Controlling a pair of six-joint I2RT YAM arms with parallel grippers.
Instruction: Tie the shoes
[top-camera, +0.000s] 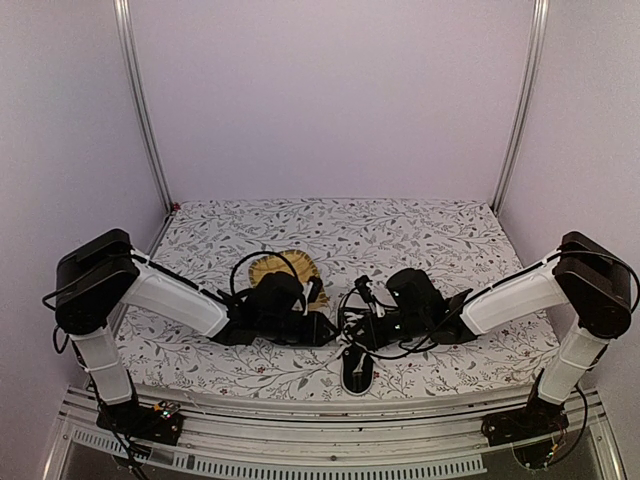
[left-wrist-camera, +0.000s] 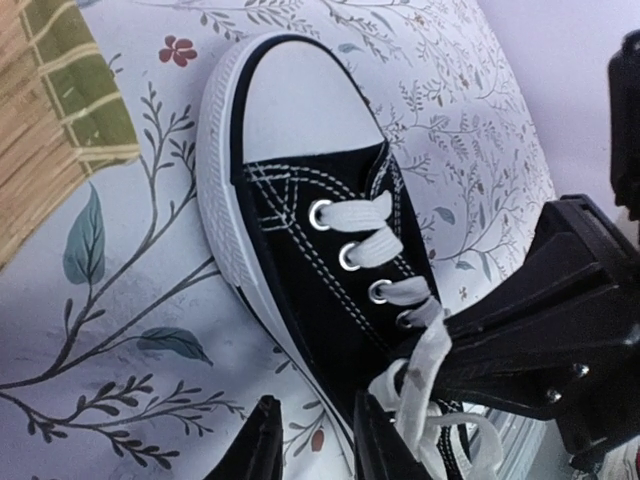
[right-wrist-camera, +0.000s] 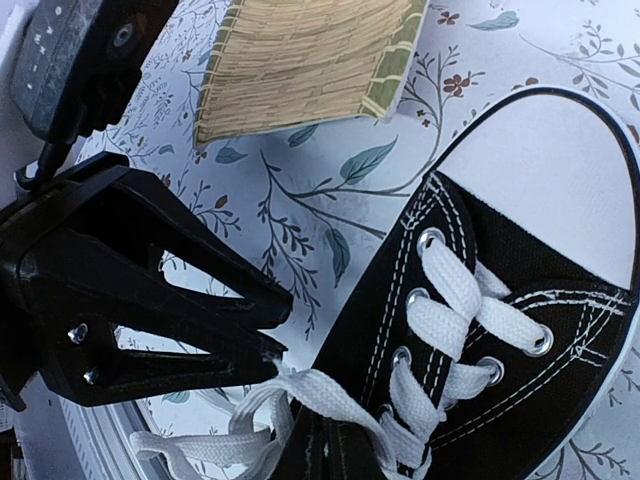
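Observation:
The black sneaker (top-camera: 357, 368) lies near the table's front edge, with a white toe cap and white laces. It fills the left wrist view (left-wrist-camera: 300, 230) and the right wrist view (right-wrist-camera: 520, 330). My left gripper (top-camera: 322, 326) is open beside the shoe's side (left-wrist-camera: 320, 440). One fingertip (right-wrist-camera: 272, 358) touches a loose lace (right-wrist-camera: 330, 385). My right gripper (top-camera: 352, 322) comes from the other side (right-wrist-camera: 350, 455). It looks shut on the lace (left-wrist-camera: 425, 355) at the shoe's top eyelets. Loose lace loops (left-wrist-camera: 470, 435) hang below.
A yellow woven mat (top-camera: 280, 268) lies behind the left gripper and also shows in the wrist views (left-wrist-camera: 50, 120) (right-wrist-camera: 300, 60). The flowered tablecloth (top-camera: 420, 230) covers the table. Metal posts stand at the back corners. The table's front rail (top-camera: 330, 450) runs just below the shoe.

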